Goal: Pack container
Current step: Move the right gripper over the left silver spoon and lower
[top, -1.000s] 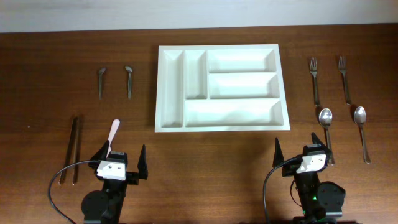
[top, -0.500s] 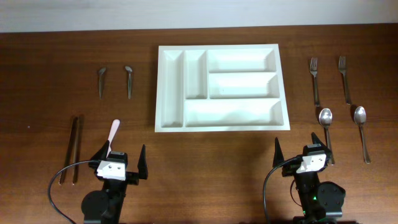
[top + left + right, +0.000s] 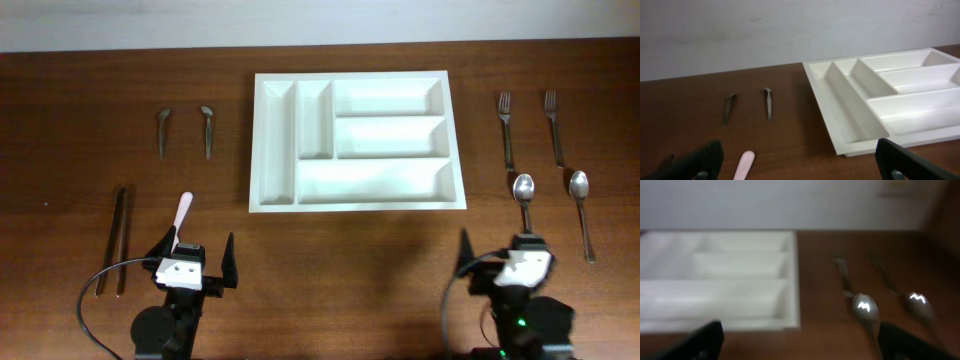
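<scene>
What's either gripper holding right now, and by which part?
Nothing is held. The left gripper and the right gripper are both open and empty.

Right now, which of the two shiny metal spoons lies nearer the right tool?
The shiny metal spoon closer to the white plastic cutlery tray; its handle ends beside the right tool. The other spoon lies farther out to the right.

The white plastic cutlery tray (image 3: 357, 140) lies flat near the far edge of the tabletop, midway across, its five compartments open and empty.
</scene>
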